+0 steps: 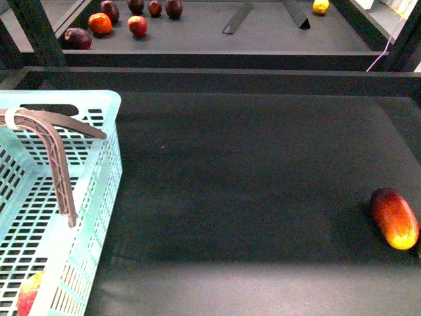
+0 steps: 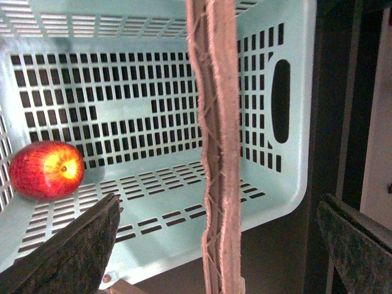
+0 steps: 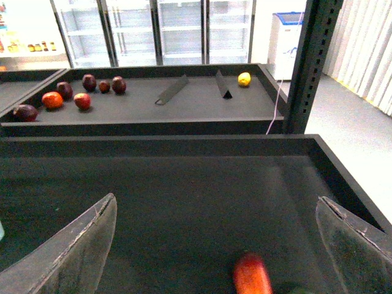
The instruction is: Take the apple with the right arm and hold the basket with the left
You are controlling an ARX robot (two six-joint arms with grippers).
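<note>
The apple [image 2: 46, 169], red with a yellow patch, lies on the floor of the light blue basket [image 2: 153, 73]. In the front view a good part of the apple [image 1: 27, 293] shows through the basket's open top at the lower left. The basket's brown handle [image 2: 214, 153] stands between the fingers of my left gripper [image 2: 219, 201], which is open and not touching it. My right gripper [image 3: 215, 201] is open over the dark tray [image 3: 184, 184], holding nothing. Neither gripper shows in the front view.
An elongated red-and-yellow fruit [image 1: 395, 217] lies at the tray's right end, blurred below my right gripper [image 3: 251, 275]. The far tray [image 1: 197, 39] holds several dark red fruits [image 1: 137, 25], a yellow fruit [image 1: 320, 6] and two dark dividers [image 1: 237, 18]. A dark post [image 3: 312, 61] stands at right.
</note>
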